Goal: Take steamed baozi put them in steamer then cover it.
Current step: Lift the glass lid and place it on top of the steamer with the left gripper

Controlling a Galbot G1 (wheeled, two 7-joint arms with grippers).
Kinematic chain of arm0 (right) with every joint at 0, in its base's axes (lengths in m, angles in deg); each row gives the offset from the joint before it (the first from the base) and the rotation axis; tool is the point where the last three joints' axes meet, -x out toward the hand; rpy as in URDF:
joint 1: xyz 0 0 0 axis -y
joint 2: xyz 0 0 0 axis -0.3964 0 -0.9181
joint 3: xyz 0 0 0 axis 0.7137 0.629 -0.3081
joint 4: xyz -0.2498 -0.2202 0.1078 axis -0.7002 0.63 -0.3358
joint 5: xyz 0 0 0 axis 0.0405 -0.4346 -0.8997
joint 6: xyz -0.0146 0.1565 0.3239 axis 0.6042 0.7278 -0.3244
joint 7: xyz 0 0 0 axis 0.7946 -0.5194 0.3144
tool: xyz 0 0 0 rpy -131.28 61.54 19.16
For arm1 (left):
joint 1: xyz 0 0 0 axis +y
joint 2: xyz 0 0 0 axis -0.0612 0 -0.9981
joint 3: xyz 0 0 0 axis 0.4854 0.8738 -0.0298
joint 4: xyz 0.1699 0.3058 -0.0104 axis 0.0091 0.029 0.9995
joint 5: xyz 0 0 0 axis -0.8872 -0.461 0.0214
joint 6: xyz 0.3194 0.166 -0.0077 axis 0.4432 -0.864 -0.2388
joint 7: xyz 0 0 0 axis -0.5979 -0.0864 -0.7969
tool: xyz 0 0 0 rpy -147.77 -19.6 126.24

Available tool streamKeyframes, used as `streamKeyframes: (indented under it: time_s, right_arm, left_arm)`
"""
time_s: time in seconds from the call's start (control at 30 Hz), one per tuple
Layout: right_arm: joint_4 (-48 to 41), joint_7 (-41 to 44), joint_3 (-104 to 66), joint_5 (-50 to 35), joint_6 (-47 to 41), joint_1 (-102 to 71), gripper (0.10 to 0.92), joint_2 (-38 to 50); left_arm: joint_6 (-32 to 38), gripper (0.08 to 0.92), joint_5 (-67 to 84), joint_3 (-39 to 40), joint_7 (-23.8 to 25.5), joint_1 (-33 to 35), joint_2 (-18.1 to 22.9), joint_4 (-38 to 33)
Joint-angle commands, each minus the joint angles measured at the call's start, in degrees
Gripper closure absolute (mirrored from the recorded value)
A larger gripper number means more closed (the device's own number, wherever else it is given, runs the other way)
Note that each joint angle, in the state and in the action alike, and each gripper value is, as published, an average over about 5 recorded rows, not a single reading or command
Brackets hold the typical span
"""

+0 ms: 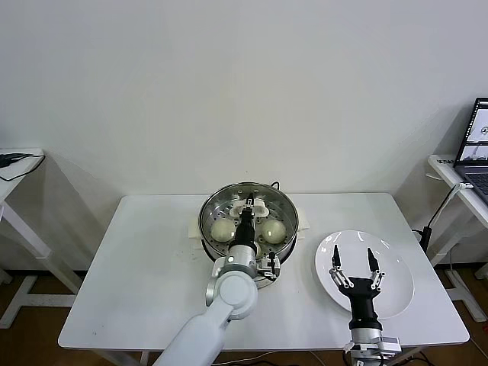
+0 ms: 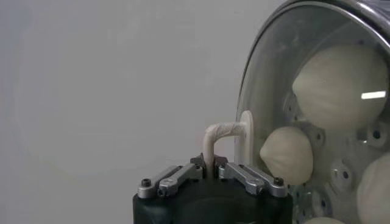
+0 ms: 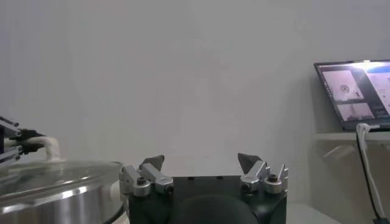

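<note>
1. Steamer (image 1: 207,216) — shiny steel basket on a white base; stands at the middle of the desk (image 1: 145,267), toward its far edge.
2. Glass lid (image 2: 268,79) lies over the steamer; the rim looks seated all round in the head view, though whether it fully rests I cannot tell; its white handle (image 2: 220,134) stands at the centre.
3. Left hand (image 1: 249,207) reaches over the steamer from the near side; its fingers (image 2: 177,178) are pressed together, pinching the white handle — the left wrist view shows the loop caught between the metal tips.
4. Steamed baozi (image 1: 223,229) — cream-white buns seen through the glass on the perforated floor; in the head view one sits toward the steamer's left, another (image 1: 274,230) toward its right; more are partly hidden behind the left arm; the left wrist view shows several pale rounds (image 2: 286,154) under the lid, exact count unclear.
5. Right hand (image 1: 355,266) hovers over the white plate (image 1: 396,305); its fingers (image 3: 152,164) are spread wide, nothing between them.
6. White plate sits near the desk's front right corner, well apart from the steamer; bare of buns.
7. Laptop (image 1: 476,145) on a side table beyond the desk's right edge, screen lit; another white table (image 1: 11,183) beyond the left edge.
</note>
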Motion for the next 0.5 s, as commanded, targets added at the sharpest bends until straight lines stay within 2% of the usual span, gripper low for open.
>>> streamKeyframes:
  time_s: [0.03, 0.17, 0.5]
  right_arm:
    - [-0.3, 0.0, 0.0, 0.0, 0.0, 0.2, 0.203, 0.0]
    - [-0.8, 0.0, 0.1, 0.0, 0.0, 0.5, 0.203, 0.1]
    - [-2.1, 0.1, 0.6, 0.0, 0.0, 1.6, 0.203, 0.2]
  left_arm:
    - [1.4, 0.811, -1.0, -0.4, 0.0, 1.0, -0.8, -1.3]
    - [1.2, 0.772, -0.5, -0.2, -0.1, 2.7, -2.7, -5.2]
    - [1.1, 0.490, 1.4, -1.2, -0.5, 10.0, -7.8, -18.1]
